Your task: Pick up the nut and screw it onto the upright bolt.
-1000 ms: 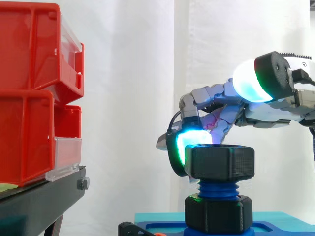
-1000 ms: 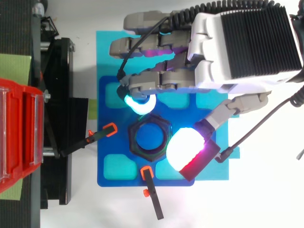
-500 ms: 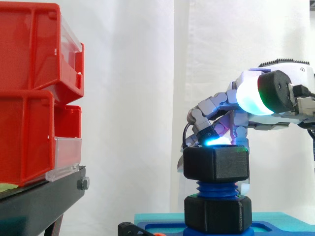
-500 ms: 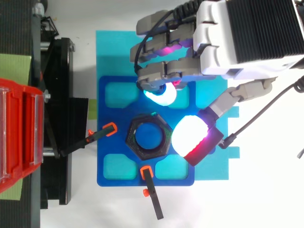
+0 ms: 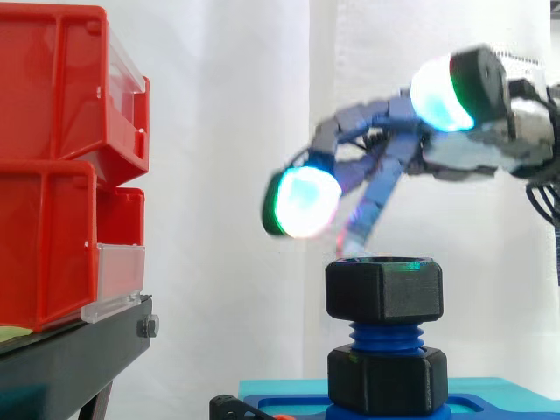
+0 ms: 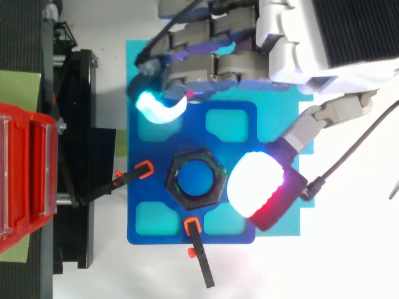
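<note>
Black nut (image 5: 384, 290) on blue bolt (image 5: 385, 335), red bins (image 5: 66, 166).

Count of the things in view.
There are two black nuts (image 5: 385, 293) (image 5: 388, 381), one above the other, one blue bolt (image 5: 385, 336), two red bins (image 5: 52, 87) (image 5: 44, 254), two clamps (image 6: 144, 168) (image 6: 193, 227) with orange tips, and one blue plate (image 6: 190, 137) with four pockets (image 6: 229, 124).

Cameras: two close views.
Side view level, facing the curtain (image 5: 227, 219); top view straight down, hand (image 6: 283, 47) at 1 o'clock. Shared: nut (image 5: 384, 290) on bolt (image 5: 385, 336), red bins (image 5: 52, 166) at 9 o'clock.
</note>
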`<state>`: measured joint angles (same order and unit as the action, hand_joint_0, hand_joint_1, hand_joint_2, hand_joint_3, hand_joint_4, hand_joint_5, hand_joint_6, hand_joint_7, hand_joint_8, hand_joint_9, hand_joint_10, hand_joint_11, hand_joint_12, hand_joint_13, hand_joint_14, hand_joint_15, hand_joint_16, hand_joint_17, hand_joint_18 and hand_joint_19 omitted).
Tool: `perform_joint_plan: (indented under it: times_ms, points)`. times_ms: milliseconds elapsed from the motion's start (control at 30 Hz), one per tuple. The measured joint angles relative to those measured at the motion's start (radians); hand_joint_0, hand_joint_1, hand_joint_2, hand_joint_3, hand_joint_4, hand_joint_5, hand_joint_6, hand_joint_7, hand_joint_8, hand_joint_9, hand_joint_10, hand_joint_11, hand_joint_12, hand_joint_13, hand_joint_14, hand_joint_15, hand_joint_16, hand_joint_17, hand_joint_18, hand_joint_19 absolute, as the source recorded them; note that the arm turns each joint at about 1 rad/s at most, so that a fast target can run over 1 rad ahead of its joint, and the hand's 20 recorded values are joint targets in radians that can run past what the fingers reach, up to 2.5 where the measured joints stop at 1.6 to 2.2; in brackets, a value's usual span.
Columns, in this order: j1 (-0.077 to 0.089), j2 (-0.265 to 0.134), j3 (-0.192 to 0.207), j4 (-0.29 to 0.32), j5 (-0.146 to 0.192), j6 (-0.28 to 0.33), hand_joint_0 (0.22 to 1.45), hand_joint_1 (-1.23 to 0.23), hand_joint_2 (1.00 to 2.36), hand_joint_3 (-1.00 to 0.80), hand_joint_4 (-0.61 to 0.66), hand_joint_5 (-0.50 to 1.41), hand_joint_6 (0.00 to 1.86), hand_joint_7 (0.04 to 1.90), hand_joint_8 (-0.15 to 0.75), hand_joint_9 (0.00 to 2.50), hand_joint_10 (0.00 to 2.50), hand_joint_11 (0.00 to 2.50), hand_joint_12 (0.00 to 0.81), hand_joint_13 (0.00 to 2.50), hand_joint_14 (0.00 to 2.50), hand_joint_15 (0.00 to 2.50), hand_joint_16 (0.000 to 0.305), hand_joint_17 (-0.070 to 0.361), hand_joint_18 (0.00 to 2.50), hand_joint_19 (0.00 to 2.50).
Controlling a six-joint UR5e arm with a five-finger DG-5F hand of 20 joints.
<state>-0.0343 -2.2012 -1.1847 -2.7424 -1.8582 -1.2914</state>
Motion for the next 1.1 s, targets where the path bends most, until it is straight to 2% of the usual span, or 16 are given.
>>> perform_joint_plan:
  times_ms: [133,267,433,567,767,1100]
  points:
    - [0.006,-0.001,0.017,0.002,-0.018,0.001,0.43,-0.12,1.00,-0.50,0.14,-0.18,0.50,0.62,0.255,0.62,0.00,0.00,0.325,0.25,0.00,0.00,0.039,0.088,0.00,0.00]
    - [0.022,-0.003,0.011,0.007,-0.018,0.001,0.43,-0.10,1.00,-0.50,0.10,-0.19,0.50,0.56,0.215,0.37,0.00,0.00,0.330,0.05,0.00,0.00,0.042,0.096,0.00,0.00]
    - [0.058,-0.003,-0.051,0.044,0.022,0.008,0.42,-0.07,1.00,-0.50,0.09,-0.20,0.50,0.56,0.204,0.24,0.00,0.00,0.336,0.00,0.00,0.00,0.043,0.098,0.00,0.00]
    - [0.073,-0.003,-0.075,0.079,0.049,0.019,0.42,-0.06,1.00,-0.50,0.09,-0.20,0.50,0.56,0.202,0.21,0.00,0.00,0.335,0.00,0.00,0.00,0.044,0.098,0.00,0.00]
    - [0.081,-0.004,-0.081,0.086,0.057,0.027,0.42,-0.06,1.00,-0.50,0.09,-0.20,0.50,0.57,0.202,0.20,0.00,0.00,0.337,0.00,0.00,0.00,0.044,0.099,0.00,0.00]
    - [0.079,-0.013,-0.081,0.083,0.058,0.024,0.42,-0.04,1.00,-0.50,0.10,-0.19,0.50,0.60,0.201,0.20,0.00,0.00,0.338,0.00,0.00,0.00,0.044,0.098,0.00,0.00]
